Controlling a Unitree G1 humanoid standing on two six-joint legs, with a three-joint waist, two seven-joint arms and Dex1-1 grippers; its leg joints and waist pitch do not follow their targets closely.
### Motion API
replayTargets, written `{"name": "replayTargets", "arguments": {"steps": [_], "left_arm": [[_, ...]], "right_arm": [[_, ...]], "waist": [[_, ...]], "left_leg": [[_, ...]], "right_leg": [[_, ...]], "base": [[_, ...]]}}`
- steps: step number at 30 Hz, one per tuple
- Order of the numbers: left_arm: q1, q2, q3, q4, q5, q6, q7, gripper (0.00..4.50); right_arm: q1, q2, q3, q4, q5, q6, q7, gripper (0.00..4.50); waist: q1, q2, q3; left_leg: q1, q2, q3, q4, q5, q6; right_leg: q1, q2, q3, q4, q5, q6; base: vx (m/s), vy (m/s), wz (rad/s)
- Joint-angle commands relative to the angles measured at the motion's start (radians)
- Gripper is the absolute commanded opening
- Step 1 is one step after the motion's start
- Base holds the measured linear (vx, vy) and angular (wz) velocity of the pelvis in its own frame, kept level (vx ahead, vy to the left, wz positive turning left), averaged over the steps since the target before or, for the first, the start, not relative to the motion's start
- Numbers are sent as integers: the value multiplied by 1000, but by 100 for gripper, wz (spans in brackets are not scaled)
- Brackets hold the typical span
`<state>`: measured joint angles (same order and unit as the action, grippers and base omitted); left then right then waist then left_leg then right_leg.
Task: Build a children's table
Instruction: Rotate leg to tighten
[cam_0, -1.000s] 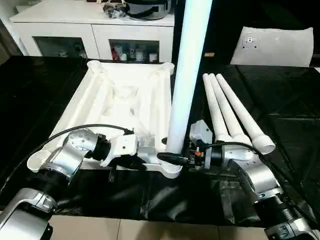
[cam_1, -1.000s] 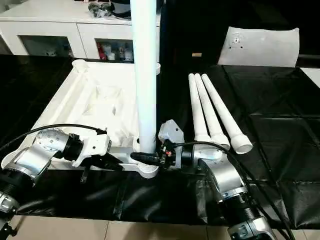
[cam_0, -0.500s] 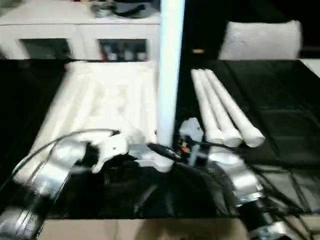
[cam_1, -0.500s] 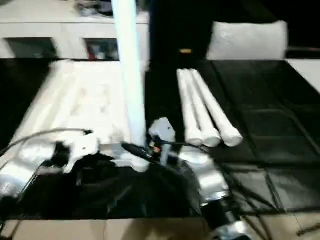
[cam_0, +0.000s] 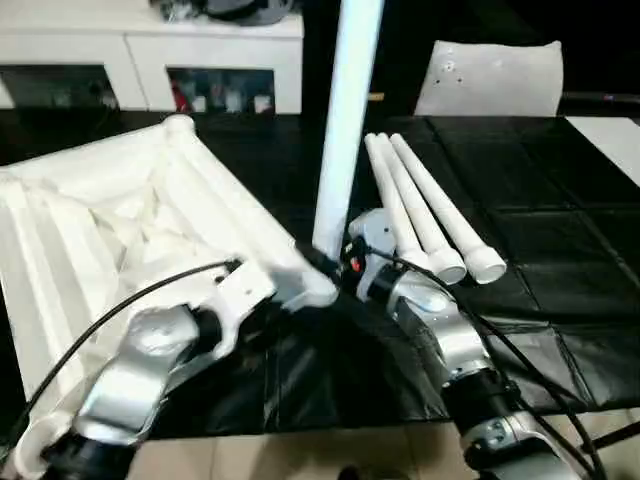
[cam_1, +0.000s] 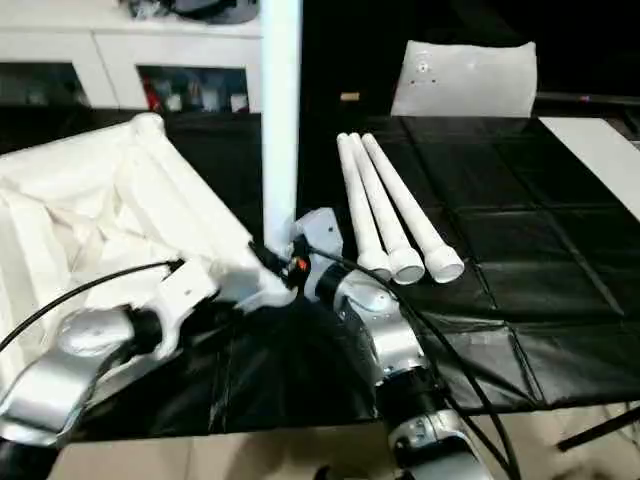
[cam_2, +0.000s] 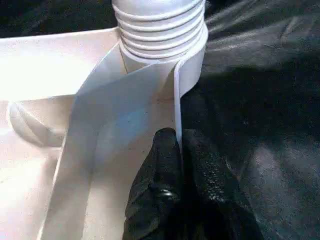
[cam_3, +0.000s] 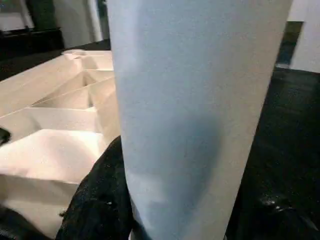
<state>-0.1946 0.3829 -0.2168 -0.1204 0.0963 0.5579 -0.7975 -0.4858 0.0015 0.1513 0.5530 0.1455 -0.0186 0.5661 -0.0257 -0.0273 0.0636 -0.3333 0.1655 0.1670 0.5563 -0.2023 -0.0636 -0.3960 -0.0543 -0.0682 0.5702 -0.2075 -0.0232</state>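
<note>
While our left gripper (cam_2: 177, 165) pinches the tabletop (cam_0: 120, 220) rim, our right gripper (cam_3: 107, 200) apparently clasps the upright leg (cam_0: 345, 120).

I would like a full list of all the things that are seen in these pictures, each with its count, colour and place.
Table top: one, white, upside down on the black sheet, ribs facing up.
Upright leg: one, white, standing in the table top's near corner socket.
Loose legs: three, white, side by side on the sheet beside the upright leg.
Black sheet: one, covering the work surface.
Cabinet: one, white with glass doors, at the back.
Chair back: one, whitish, at the sheet's far edge.
Left gripper: black fingers pinching the table top's thin rim.
Right gripper: black fingers around the upright leg's base.
</note>
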Motion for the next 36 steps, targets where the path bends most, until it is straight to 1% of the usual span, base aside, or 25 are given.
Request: {"name": "replayTargets", "arguments": {"steps": [1, 3, 4, 5, 7, 8, 9, 10, 12, 14, 15, 17, 22, 23, 24, 25, 26, 27, 28, 29, 31, 33, 34, 35, 36], "left_arm": [[-19, -31, -85, -25, -17, 18, -11, 0], [-35, -34, -86, -13, -16, 26, 1, 0], [-43, -35, -84, 1, -16, 16, 2, 0], [-51, -37, -80, 17, -14, 5, 9, 0], [-56, -35, -82, 25, -7, -13, 12, 0], [-56, -35, -82, 25, -7, -13, 12, 0], [-56, -33, -85, 25, -3, -24, 7, 0], [-60, -38, -81, 37, 0, -31, 12, 0], [-64, -44, -77, 51, -2, -35, 14, 0], [-71, -40, -79, 58, -14, -42, 5, 0], [-75, -38, -80, 63, -20, -46, 0, 0], [-81, -34, -81, 71, -26, -55, -9, 0], [-87, -17, -79, 86, -42, -71, -54, 0], [-88, -15, -79, 90, -41, -73, -55, 0], [-89, -13, -79, 96, -41, -77, -55, 0], [-90, -10, -79, 101, -41, -80, -56, 0], [-92, -9, -79, 104, -41, -81, -56, 0], [-95, -5, -78, 112, -42, -85, -57, 0], [-97, -3, -76, 116, -43, -88, -59, 0], [-99, -2, -75, 122, -45, -92, -60, 0], [-102, 1, -74, 127, -46, -100, -60, 0], [-109, 7, -73, 144, -45, -123, -60, 0], [-110, 8, -72, 146, -45, -127, -60, 0], [-112, 9, -73, 150, -45, -136, -62, 0], [-115, 13, -74, 158, -44, -152, -67, 0]], "right_arm": [[36, 9, -4, 148, -36, 50, -65, 190], [34, 16, -17, 159, -31, 36, -82, 190], [36, 18, -21, 159, -29, 29, -88, 190], [37, 22, -26, 162, -28, 23, -93, 190], [39, 26, -31, 165, -28, 11, -103, 190], [39, 26, -31, 165, -28, 11, -103, 190], [40, 28, -32, 167, -30, 1, -109, 190], [42, 38, -51, 173, -20, -24, -131, 190], [44, 49, -68, 180, -3, -33, -137, 190], [44, 49, -62, 191, -13, -42, -135, 190], [43, 50, -62, 197, -16, -47, -136, 190], [41, 51, -63, 203, -16, -50, -138, 190], [31, 46, -57, 224, -28, -38, -130, 190], [29, 46, -57, 227, -22, -31, -115, 225], [27, 46, -58, 231, -21, -33, -108, 246], [26, 46, -60, 233, -17, -31, -98, 246], [25, 46, -61, 234, -15, -31, -94, 269], [23, 44, -62, 235, -14, -32, -90, 269], [23, 43, -63, 234, -13, -31, -88, 278], [23, 42, -64, 232, -10, -30, -82, 298], [24, 38, -63, 228, -12, -32, -77, 307], [36, 20, -46, 213, -33, -51, -67, 325], [38, 17, -43, 210, -36, -54, -66, 335], [44, 12, -39, 202, -38, -57, -56, 344], [60, 3, -38, 178, -32, -47, -40, 361]], "waist": [[5, 16, -13], [9, 20, -15], [10, 21, -14], [11, 19, -14], [11, 19, -14], [12, 22, -15], [12, 20, -16], [14, 25, -18], [14, 28, -20], [14, 26, -20], [16, 29, -21], [17, 28, -21], [22, 30, -23], [21, 32, -25], [21, 31, -26], [22, 31, -26], [21, 30, -26], [26, 33, -31], [27, 32, -32], [31, 32, -34], [35, 32, -35], [43, 36, -40], [45, 35, -40], [50, 35, -45], [57, 34, -49]], "left_leg": [[-3, 66, -46, -87, -510, 6], [1, 67, -43, -86, -502, 4], [1, 66, -42, -86, -505, 5], [4, 64, -42, -84, -511, 6], [4, 64, -43, -84, -516, 4], [3, 64, -43, -84, -519, 3], [2, 65, -44, -85, -517, 3], [2, 66, -45, -85, -516, 2], [4, 66, -43, -84, -521, -1], [2, 66, -43, -85, -518, 0], [2, 66, -42, -85, -515, 0], [3, 66, -41, -84, -512, 0], [3, 68, -40, -85, -509, -5], [0, 68, -42, -86, -505, -9], [0, 69, -42, -86, -505, -10], [2, 68, -40, -85, -504, -9], [2, 66, -39, -83, -499, -5], [5, 68, -35, -80, -479, -3], [4, 67, -34, -79, -462, -3], [2, 68, -31, -80, -430, 2], [-4, 69, -28, -79, -383, 9], [3, 69, -21, -73, -350, 15], [3, 68, -19, -72, -343, 18], [3, 68, -17, -70, -326, 20], [-2, 65, -15, -67, -280, 29]], "right_leg": [[6, -98, 61, -108, -630, -76], [3, -97, 64, -107, -600, -88], [2, -96, 64, -109, -602, -88], [1, -95, 62, -110, -609, -86], [2, -95, 61, -110, -612, -85], [3, -96, 61, -111, -612, -84], [4, -97, 62, -109, -605, -85], [6, -96, 62, -107, -596, -88], [4, -96, 62, -108, -575, -99], [7, -95, 62, -105, -564, -105], [8, -96, 63, -104, -556, -109], [8, -96, 63, -104, -550, -113], [10, -95, 64, -100, -520, -124], [15, -95, 63, -96, -507, -129], [15, -95, 63, -95, -500, -131], [14, -95, 64, -96, -496, -133], [14, -95, 64, -97, -497, -138], [14, -98, 67, -97, -476, -148], [15, -96, 67, -94, -458, -154], [20, -95, 68, -88, -419, -165], [27, -95, 69, -82, -363, -179], [26, -93, 70, -78, -322, -197], [26, -92, 69, -78, -317, -199], [29, -91, 69, -74, -303, -203], [36, -90, 69, -69, -259, -207]], "base": [[0, 0, 0], [0, 0, 0], [0, 0, 0], [0, 0, 0], [0, 0, 0], [0, 0, 0], [0, 0, 0], [0, 0, 0], [0, 0, 0], [0, 0, 0], [0, 0, 0], [0, 0, 0], [0, 0, 0], [0, 0, 0], [0, 0, 0], [0, 0, 0], [0, 0, 0], [0, 0, 0], [0, 0, 0], [0, 0, 0], [0, 0, 0], [0, 0, 0], [61, -29, 11], [0, 0, 0], [0, 0, 0]]}}
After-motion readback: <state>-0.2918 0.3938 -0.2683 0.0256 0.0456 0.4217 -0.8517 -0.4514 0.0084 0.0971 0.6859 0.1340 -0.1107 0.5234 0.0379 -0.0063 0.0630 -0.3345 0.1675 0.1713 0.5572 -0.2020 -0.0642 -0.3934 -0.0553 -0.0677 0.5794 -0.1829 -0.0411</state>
